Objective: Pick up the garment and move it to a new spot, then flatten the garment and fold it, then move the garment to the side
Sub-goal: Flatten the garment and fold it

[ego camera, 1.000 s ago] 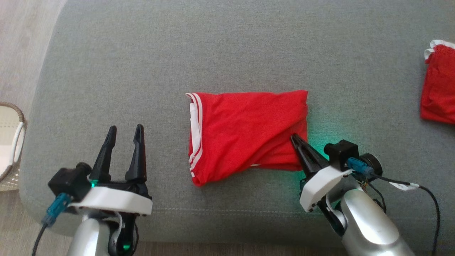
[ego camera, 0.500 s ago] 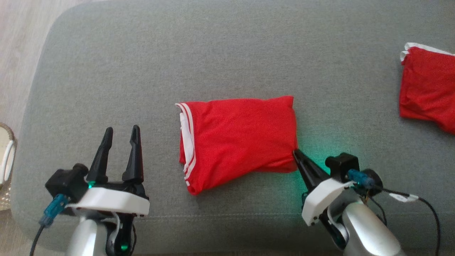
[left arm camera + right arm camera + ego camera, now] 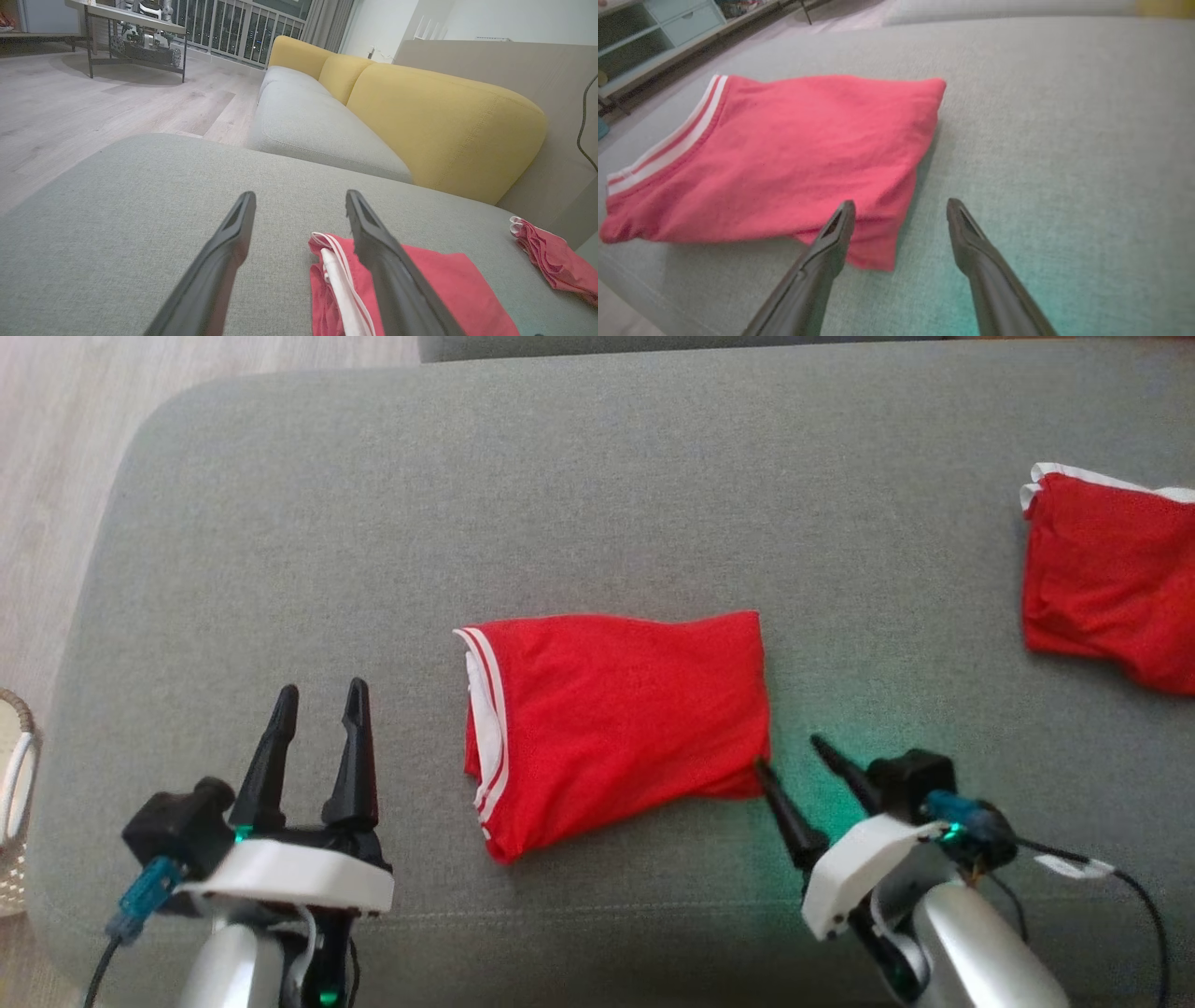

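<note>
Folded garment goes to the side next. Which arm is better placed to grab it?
Right. The right gripper is open with a finger beside the near right corner of the folded garment; the left gripper, also open, sits well apart from its striped edge.

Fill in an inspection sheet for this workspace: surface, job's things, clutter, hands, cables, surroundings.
Surface: grey sofa cushion.
Job's things: red garment, folded, white-striped edge leftward, mid-cushion.
Clutter: second red garment at the cushion's right end.
Hands: left hand open, apart from the garment; right hand open at its near right corner, holding nothing.
Cables: blue-plugged cable at left wrist; black cable at right wrist.
Surroundings: wood floor, woven basket, yellow backrest.
</note>
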{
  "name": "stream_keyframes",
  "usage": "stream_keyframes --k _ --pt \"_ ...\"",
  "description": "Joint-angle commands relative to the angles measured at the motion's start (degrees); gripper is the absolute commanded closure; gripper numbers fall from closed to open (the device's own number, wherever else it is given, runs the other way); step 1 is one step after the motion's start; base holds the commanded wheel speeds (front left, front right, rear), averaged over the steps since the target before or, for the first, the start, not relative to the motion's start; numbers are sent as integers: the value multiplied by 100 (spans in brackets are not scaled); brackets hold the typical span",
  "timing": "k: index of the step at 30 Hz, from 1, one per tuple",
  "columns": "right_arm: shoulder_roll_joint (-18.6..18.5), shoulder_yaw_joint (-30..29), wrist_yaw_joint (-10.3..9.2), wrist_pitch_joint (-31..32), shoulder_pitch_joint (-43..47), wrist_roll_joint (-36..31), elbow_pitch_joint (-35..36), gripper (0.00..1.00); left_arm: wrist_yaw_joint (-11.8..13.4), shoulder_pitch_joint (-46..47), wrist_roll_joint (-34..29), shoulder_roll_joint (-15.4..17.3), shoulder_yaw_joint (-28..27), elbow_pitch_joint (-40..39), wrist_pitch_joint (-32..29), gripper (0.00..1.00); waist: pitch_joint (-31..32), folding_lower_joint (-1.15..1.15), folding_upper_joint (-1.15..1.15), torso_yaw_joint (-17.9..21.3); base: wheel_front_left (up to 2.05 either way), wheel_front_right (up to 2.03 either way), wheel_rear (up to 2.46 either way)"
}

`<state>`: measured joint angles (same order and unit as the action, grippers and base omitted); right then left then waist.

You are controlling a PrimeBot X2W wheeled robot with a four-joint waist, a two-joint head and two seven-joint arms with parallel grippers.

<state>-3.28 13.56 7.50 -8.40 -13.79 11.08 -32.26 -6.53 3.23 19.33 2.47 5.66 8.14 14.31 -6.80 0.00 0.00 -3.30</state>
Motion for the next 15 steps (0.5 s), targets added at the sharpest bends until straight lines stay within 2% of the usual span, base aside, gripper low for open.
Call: stream_keyframes --k 1,8,11,15 --pt "40 20 -1 -146 -86 -39 286 0 23 78 24 41 -193 -184 69 0 24 0 0 1 0 0 0" --pt "40 -519 -1 -593 -61 -283 1153 0 37 26 36 41 -254 -325 69 0 114 0 0 61 0 0 0" --pt "40 -688 -1 -646 106 -538 1499 0 42 0 21 41 -216 -354 69 0 137 0 0 88 0 0 0" --pt "40 -831 -1 -657 365 -491 1769 0 48 -34 0 41 -149 -361 69 0 136 0 0 113 0 0 0"
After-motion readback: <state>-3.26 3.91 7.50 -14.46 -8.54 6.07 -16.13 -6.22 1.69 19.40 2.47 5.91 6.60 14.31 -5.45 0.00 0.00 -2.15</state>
